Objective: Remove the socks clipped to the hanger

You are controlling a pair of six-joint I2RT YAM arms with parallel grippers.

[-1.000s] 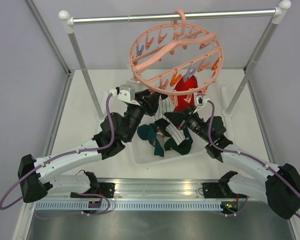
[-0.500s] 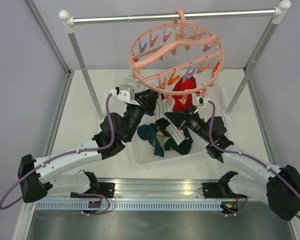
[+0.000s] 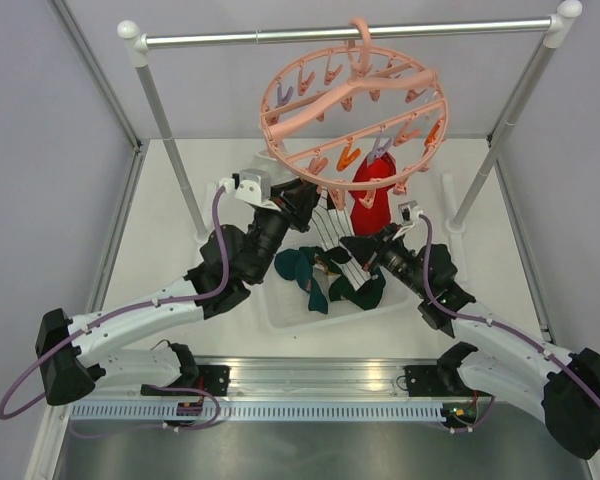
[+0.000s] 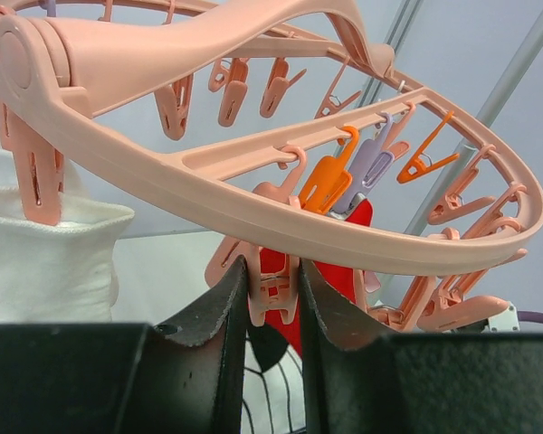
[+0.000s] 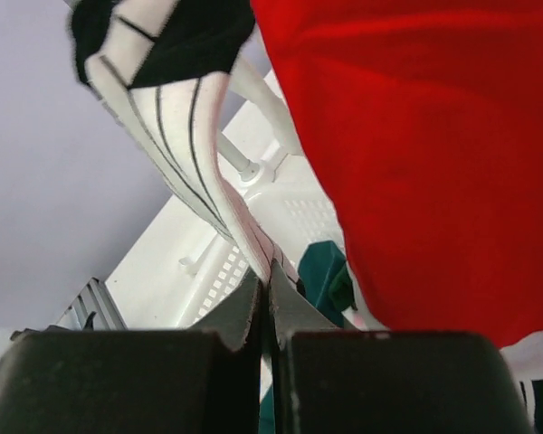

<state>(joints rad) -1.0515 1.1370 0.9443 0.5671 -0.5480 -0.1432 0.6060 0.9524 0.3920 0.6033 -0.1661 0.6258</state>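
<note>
socks sit in two places. a red sock (image 3: 370, 195) and a striped sock (image 3: 328, 222), white with thin black lines, hang under the hanger (image 3: 325, 100) just right of centre in the overhead view. dark teal socks (image 3: 298, 268) lie in the white perforated tray (image 3: 280, 308) below, in the middle of the frame. the hanger, a salmon-pink ring with a centre bar, hangs by its hook from the silver rail (image 3: 240, 38) across the top. pink, orange and purple clips dangle around its rim.

the left gripper (image 4: 271, 285) reaches up under the ring's near rim. in its wrist view the dark fingers (image 4: 224, 307) stand a narrow gap apart, with a pink clip (image 4: 273, 271) filling that gap and touching both inner faces. red fabric shows just behind this clip, and black-lined white fabric shows at the bottom edge below it. which sock the clip bites cannot be told.

the right gripper (image 5: 264, 287) is lower, just over the tray. its fingers are pressed together on the lower tip of the striped sock, which runs from the pinch up to the upper left of that wrist view, where its black cuff shows. the red sock fills the upper right of the same view, beside the striped one. a patch of teal and the tray's perforated wall lie behind.
</note>
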